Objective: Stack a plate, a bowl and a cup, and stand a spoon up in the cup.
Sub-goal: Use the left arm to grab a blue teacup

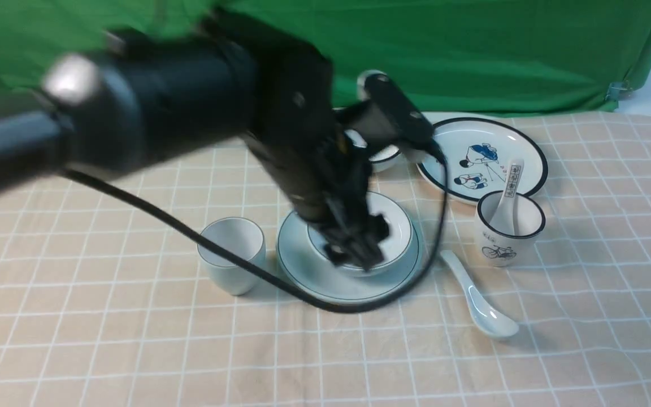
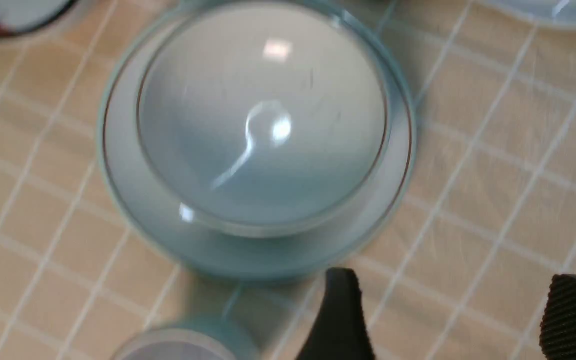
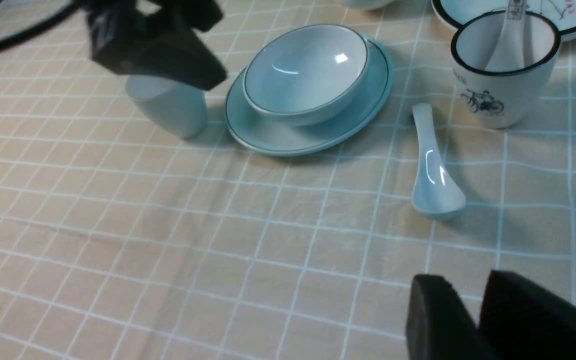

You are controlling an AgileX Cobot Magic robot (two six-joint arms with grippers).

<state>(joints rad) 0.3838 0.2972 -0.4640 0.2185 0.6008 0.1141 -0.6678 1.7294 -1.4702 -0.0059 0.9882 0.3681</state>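
left arm low over the bowl

your left gripper [image 1: 354,251] hangs spread, empty, over the bowl [image 1: 400,226] on the plate [image 1: 303,265]. cup [image 1: 235,249] left of plate, spoon [image 1: 481,302] right. right gripper [image 3: 473,310]: can't tell.

Cloth [image 1: 133,339] bears plate [image 1: 303,265], cup [image 1: 232,249], spoon [image 1: 481,305], perhaps small dish [image 1: 385,160].

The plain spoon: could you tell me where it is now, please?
In the front view, the plain spoon lies on the cloth right of the plate, in front of the bicycle cup.
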